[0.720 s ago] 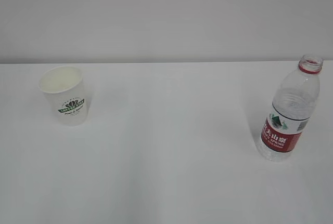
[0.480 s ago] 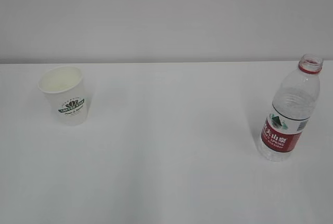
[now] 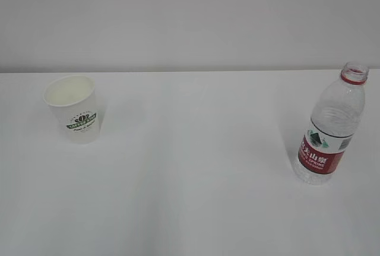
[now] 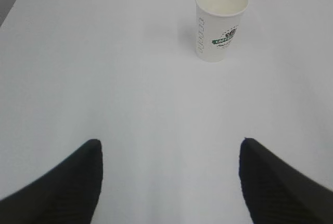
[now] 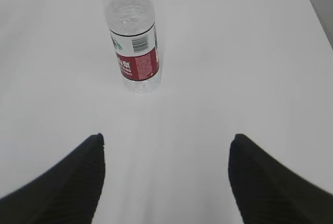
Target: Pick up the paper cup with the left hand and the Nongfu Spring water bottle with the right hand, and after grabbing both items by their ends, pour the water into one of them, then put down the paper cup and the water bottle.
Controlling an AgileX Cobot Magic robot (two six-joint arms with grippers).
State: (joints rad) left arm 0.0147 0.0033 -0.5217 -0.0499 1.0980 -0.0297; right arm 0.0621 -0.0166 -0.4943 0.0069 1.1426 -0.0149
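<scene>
Small white tapered paper cup [image 3: 72, 107] upright, left of the exterior frame. Left gripper [image 4: 171, 182] wide, empty, short of it: advance level, straddle wall. Clear ribbed red-labelled Nongfu Spring bottle [image 3: 332, 128] at right; right gripper [image 5: 166, 180] wide, empty: same.

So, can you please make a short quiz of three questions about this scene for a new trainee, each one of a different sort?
1. True or false: the Nongfu Spring water bottle has no cap on it.
2. Multiple choice: the paper cup is A) lying on its side, B) standing upright on the table, C) held in the jaws.
3. Short answer: in the wrist views, how do the jaws of the left gripper and the right gripper stand?

Key
1. True.
2. B.
3. Both stand wide open, holding nothing, short of their objects.
</scene>
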